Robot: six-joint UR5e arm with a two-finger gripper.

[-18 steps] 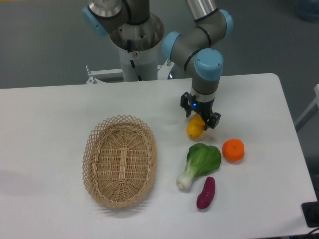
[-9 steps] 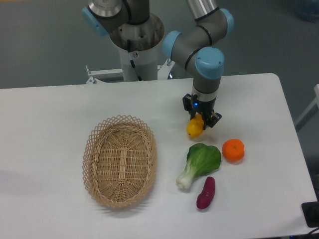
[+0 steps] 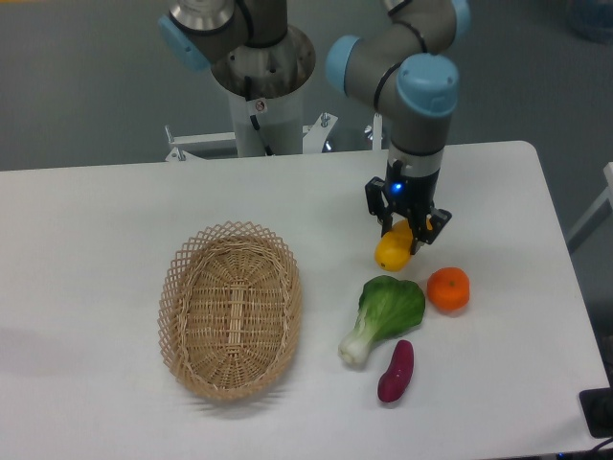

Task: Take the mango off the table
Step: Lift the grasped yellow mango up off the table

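The mango (image 3: 395, 251) is a smooth yellow fruit, orange at its upper end. It hangs tilted between the fingers of my gripper (image 3: 406, 233), which is shut on its upper part. The mango looks lifted a little off the white table (image 3: 96, 249), at the right of the middle. The black fingers (image 3: 428, 230) cover the mango's top end. The arm comes down from above onto the gripper.
A round orange (image 3: 448, 288) lies just right of and below the mango. A green bok choy (image 3: 383, 314) and a purple eggplant-like piece (image 3: 395, 372) lie in front. A wicker basket (image 3: 230, 309) stands at the left. The robot's base (image 3: 261, 86) is at the back.
The gripper has moved to the right and a little toward the front with the mango in it. The arm's wrist has swung right. The other things have not moved.
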